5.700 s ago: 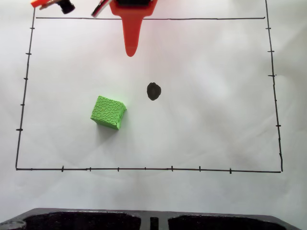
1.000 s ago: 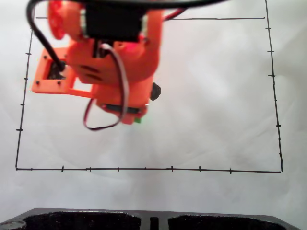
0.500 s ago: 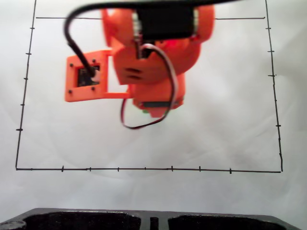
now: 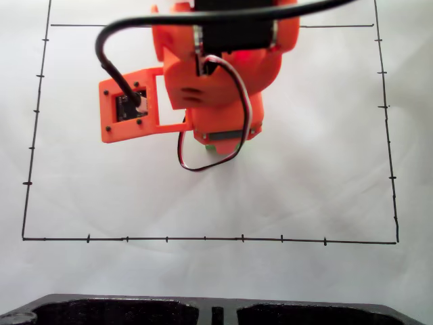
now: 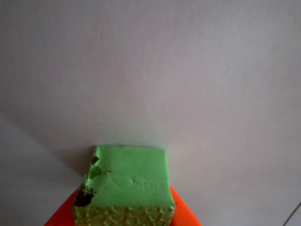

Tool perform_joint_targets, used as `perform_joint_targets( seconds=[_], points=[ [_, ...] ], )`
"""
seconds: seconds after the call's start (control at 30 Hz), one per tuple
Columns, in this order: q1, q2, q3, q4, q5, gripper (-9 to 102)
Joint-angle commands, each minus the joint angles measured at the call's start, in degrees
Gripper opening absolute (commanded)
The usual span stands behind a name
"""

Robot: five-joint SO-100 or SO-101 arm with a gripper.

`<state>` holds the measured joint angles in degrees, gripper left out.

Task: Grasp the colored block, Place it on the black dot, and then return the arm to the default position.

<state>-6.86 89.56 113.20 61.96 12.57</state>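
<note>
In the fixed view, going left to right, the drawn border line [image 4: 35,122] runs down the white paper [image 4: 325,169] on the desk. Next comes the flat orange camera bracket [image 4: 128,105] with its black cable [image 4: 108,51], then the bulk of the arm [image 4: 216,61], which hangs over the middle of the framed area. A thin sliver of green peeps out at the arm's lower right edge, just where the black dot would lie; the dot itself is hidden under the arm.

In the wrist view the colored block [image 5: 128,181] sits at the bottom centre, with orange plastic of the gripper [image 5: 124,219] flanking its lower corners. The gripper looks clenched on the block, though the fingertips themselves are out of frame. Whether the block rests on the paper or hangs just above it cannot be told.

The block looks light and stiff, a printed cube with a crackle texture that should give the fingers good purchase. One edge shows a dark chipped patch, so it may be slightly brittle. Opposite flat faces, near the middle, seem the sound place to hold it.

Half a second ago the arm stood much the same, slightly lower in the picture. A second ago it was further left, with the dot visible at its right edge. In the earliest frame the block lay free, left of the dot, and the arm was withdrawn at the top.
</note>
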Motion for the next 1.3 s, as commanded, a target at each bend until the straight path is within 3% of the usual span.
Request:
perform_joint_targets(
  seconds=[0.0, 0.53, 1.07, 1.27],
  points=[
    [0.09, 1.23, 0.26, 0.09, -0.18, 19],
    [-1.14, 9.84, 0.26, 6.77, -0.88, 50],
    [-4.48, 39.64, 1.14, 26.19, -9.05, 53],
    [-0.88, 54.58, 8.7, 25.93, -15.82, 47]
  ],
)
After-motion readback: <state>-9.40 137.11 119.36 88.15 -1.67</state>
